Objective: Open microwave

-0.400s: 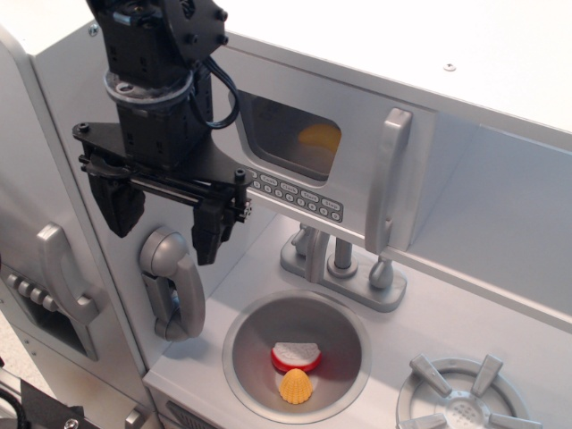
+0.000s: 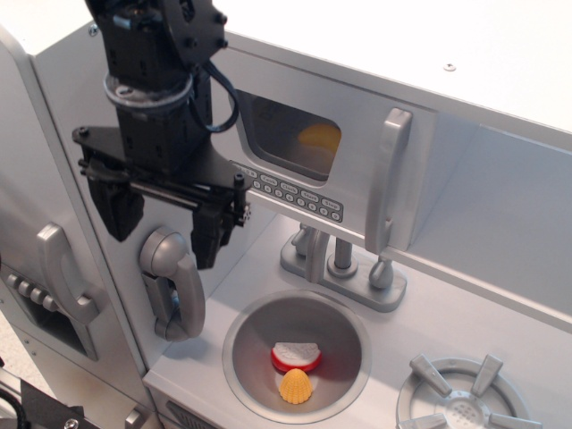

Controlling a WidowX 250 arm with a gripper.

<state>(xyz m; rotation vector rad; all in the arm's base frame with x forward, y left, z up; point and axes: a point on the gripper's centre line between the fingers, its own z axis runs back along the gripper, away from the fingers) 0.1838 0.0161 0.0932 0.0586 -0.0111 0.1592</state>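
Nearest us, the sink (image 2: pixel 344 308) holds two toy food pieces (image 2: pixel 296 368). Our gripper (image 2: pixel 164 222) hangs with fingers spread apart and empty, above the phone handset (image 2: pixel 172 281). Behind it, the microwave (image 2: pixel 313 161) is shut, handle (image 2: pixel 386 179) at right.

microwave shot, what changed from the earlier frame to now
The pincer barely moved, jaws open and holding nothing. It took hold of nothing. The microwave door stays shut, its handle untouched; the phone handset and the toy food in the sink have not moved.
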